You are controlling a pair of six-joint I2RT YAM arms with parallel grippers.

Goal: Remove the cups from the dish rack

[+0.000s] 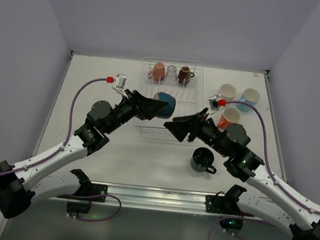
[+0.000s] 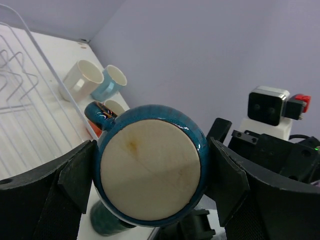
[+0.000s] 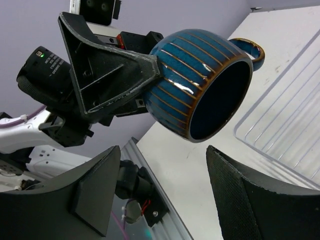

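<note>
Four out, one airborne, three left.
Cream-white mug [image 1: 227,92], light blue mug [image 1: 250,97], orange mug [image 1: 230,115] and dark green mug [image 1: 203,159] stand on the worktop [image 1: 150,164]; salmon pink mug [image 1: 158,71], clear glass [image 1: 171,73] and dark brown mug [image 1: 184,74] wait in the white wire dish rack [image 1: 179,96]. My left pincer [image 2: 150,172] grips the navy mug [image 3: 200,90] sideways over it; my right pincer [image 3: 164,155] faces it, jaws apart, seemingly not touching.

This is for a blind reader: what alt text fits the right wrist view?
The left pincer holds a navy striped cup on its side, its mouth toward the camera. The right pincer stands open in the foreground, a white wire rack at right.
</note>
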